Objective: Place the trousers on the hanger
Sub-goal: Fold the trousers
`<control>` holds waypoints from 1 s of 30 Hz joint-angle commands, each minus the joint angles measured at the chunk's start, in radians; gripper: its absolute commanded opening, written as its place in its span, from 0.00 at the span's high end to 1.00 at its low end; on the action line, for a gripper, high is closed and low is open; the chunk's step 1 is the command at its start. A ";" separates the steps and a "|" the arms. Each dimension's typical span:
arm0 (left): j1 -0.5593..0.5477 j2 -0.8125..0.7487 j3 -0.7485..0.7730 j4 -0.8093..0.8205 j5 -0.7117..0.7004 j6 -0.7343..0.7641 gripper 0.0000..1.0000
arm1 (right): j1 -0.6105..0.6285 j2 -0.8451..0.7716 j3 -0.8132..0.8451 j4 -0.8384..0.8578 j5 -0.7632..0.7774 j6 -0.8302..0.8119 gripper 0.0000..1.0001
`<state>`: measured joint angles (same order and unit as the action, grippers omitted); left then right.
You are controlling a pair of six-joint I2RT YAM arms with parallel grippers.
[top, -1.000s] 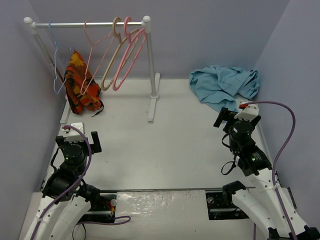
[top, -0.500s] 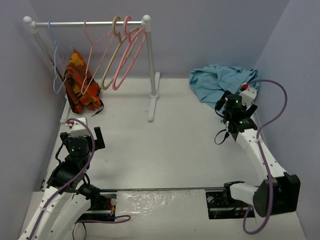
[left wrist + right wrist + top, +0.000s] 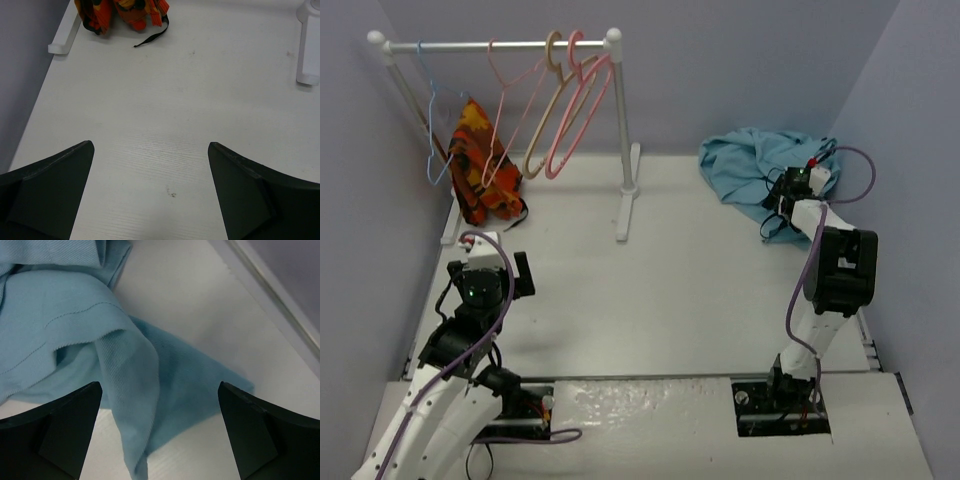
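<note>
The light blue-teal trousers (image 3: 750, 165) lie crumpled at the back right of the table. In the right wrist view a folded edge of them (image 3: 130, 375) hangs down between my fingers. My right gripper (image 3: 777, 203) (image 3: 159, 405) is open, just above the near right edge of the trousers, holding nothing. The salmon-pink wire hanger (image 3: 498, 140) hangs on the rack at the back left. My left gripper (image 3: 515, 270) (image 3: 150, 165) is open and empty over bare table at the near left, far from the hanger.
A white rack (image 3: 495, 46) stands at the back left, with feet (image 3: 627, 195) (image 3: 307, 50) on the table. It carries a blue wire hanger (image 3: 430, 120), a beige hanger (image 3: 545, 110) and a thick pink hanger (image 3: 575, 110). An orange patterned cloth (image 3: 480, 165) (image 3: 120, 12) hangs below. Walls close both sides.
My right arm has stretched forward from the near right until its gripper is over the trousers. My left gripper has moved slightly forward and right.
</note>
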<state>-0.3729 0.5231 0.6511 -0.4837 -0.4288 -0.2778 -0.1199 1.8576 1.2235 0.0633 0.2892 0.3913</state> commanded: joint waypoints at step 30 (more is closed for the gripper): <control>0.006 0.028 0.327 -0.100 0.038 -0.002 0.03 | 1.094 0.187 0.459 0.006 -0.468 0.272 1.00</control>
<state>-0.3721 0.5569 0.8322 -0.5588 -0.3579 -0.2805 0.8538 2.0171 1.4289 0.0526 -0.0956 0.5919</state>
